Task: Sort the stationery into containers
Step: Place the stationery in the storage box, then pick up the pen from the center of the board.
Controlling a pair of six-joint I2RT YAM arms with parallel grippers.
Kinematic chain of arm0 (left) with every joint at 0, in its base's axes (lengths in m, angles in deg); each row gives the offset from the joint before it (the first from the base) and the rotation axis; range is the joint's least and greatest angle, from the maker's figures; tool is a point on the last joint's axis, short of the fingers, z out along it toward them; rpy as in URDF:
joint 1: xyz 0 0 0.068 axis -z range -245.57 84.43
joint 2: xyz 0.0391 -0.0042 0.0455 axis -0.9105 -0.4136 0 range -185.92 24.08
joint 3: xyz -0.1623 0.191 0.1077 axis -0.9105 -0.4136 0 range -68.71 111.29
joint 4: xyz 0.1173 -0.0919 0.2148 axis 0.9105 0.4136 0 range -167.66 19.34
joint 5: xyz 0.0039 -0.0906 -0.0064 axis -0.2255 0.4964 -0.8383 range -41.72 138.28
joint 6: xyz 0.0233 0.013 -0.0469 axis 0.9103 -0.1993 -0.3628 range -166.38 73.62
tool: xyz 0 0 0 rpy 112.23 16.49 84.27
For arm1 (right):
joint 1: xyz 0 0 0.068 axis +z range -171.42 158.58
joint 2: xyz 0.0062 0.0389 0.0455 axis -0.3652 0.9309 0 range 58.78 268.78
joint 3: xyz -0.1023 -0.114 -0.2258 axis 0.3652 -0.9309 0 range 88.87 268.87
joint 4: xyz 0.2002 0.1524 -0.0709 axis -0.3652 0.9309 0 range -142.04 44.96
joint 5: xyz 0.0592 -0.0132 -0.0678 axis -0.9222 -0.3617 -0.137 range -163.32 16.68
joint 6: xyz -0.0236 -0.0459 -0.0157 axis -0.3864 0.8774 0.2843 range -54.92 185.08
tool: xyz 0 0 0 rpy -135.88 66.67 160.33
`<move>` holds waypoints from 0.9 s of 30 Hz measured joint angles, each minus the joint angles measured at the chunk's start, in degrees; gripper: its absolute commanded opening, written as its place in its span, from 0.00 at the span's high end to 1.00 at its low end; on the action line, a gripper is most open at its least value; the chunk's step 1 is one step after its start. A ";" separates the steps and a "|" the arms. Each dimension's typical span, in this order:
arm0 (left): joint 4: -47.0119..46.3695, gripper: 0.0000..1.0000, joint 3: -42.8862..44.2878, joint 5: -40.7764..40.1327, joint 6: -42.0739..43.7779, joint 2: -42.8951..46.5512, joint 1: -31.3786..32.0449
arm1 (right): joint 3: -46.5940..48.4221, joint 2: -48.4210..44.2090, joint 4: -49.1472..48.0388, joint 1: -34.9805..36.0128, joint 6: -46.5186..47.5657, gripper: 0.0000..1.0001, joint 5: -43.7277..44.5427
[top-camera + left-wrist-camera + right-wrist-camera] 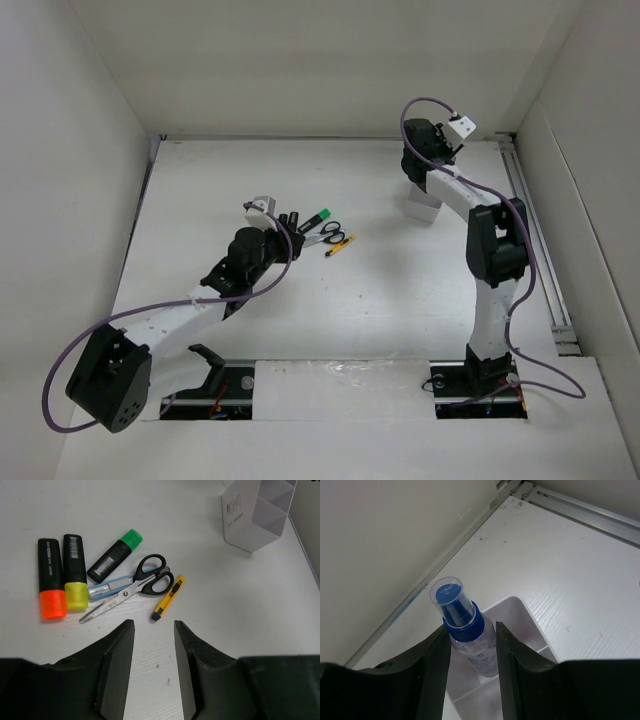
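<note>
In the left wrist view the stationery lies on the white table: an orange highlighter (51, 580), a yellow highlighter (75, 572), a green highlighter (114, 556), black-handled scissors (135, 585) across a clear-blue pen (106, 587), and a yellow-black cutter (168, 598). No thin grey pen shows. My left gripper (154, 630) is open and empty, well above the table. My right gripper (472, 630) is closed on a clear spray bottle with a blue collar (465, 625). The bottle is held over a compartment of a white container (520, 615); the right finger touches its right side.
The white divided container (425, 207) stands at the back right, under the right arm, and shows in the left wrist view (255, 512). White walls enclose the table. A metal rail (535, 240) runs along the right edge.
</note>
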 measured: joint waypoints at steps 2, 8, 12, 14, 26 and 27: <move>-0.04 0.77 0.00 -0.07 0.04 -0.35 0.00 | -0.39 0.00 -0.46 0.00 -0.04 0.72 0.07; 0.04 1.00 0.00 -0.02 0.07 -1.79 0.00 | -2.62 -1.22 -1.03 0.81 -0.92 0.39 0.20; 0.87 0.97 0.11 0.07 0.17 -2.36 0.00 | -4.87 -6.93 0.72 2.38 -2.16 0.34 -1.51; 1.77 0.89 0.59 0.04 0.24 -2.56 0.00 | -5.07 -10.71 1.60 3.13 -3.15 0.34 -2.64; 10.36 0.59 7.93 -6.12 0.90 -9.75 0.00 | -17.73 -32.11 7.45 12.28 -13.57 1.00 -19.17; 11.17 0.59 8.74 -6.99 0.92 -11.23 0.00 | -19.69 -33.05 7.98 13.86 -13.97 1.00 -20.61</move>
